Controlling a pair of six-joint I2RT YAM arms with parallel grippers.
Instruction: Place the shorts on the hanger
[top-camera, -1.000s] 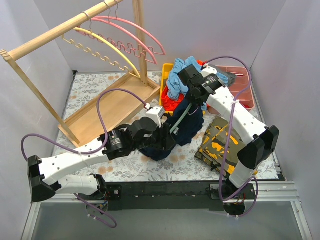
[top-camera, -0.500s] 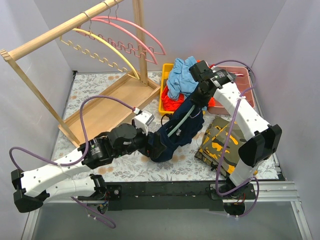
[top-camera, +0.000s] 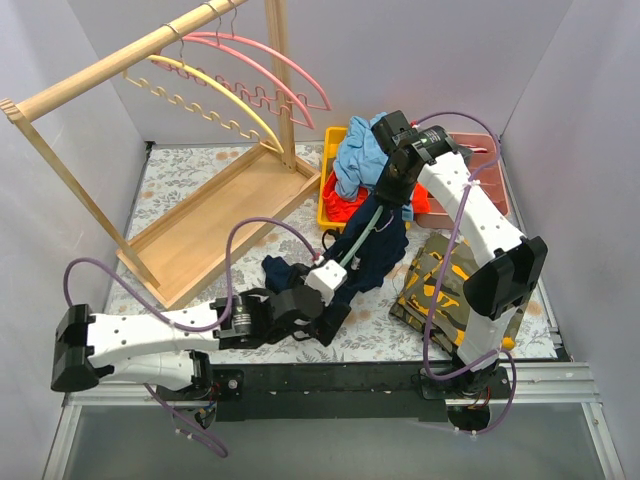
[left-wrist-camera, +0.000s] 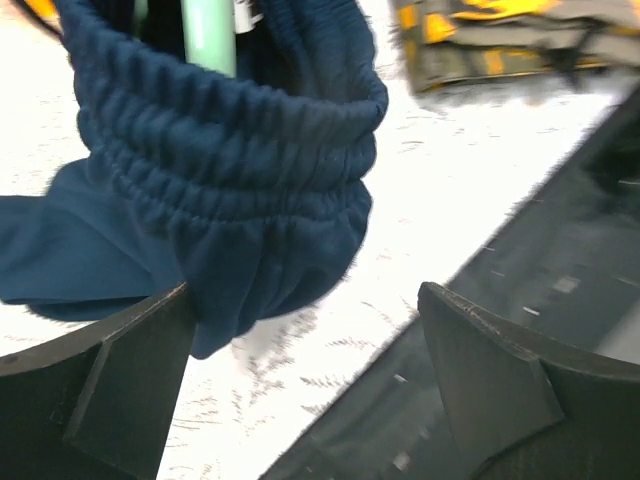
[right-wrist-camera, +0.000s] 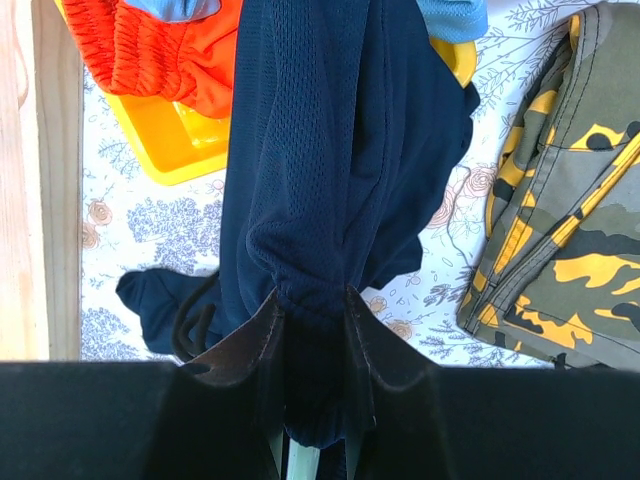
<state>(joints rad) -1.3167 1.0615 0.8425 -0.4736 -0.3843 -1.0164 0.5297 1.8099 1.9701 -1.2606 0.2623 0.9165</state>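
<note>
Floral cloth covers the surface (top-camera: 190, 165), and the left wrist view of it is blurred. Most of the hanger (top-camera: 361, 238) is swallowed inside the navy shorts (top-camera: 385, 250); only a pale green strip shows, and its hook is out of sight. The right fingers (right-wrist-camera: 247, 348) stand narrow, pinching gathered fabric up top, and the shorts hang slanting down to the surface. The left fingers (left-wrist-camera: 115, 385) gape wide with nothing between them. The elastic waistband sits just beyond, brushing one tip.

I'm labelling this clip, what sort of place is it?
Probably a robot lab cell staged as a laundry corner: plain white walls, a wooden clothes rack, a yellow bin of clothes.
</note>
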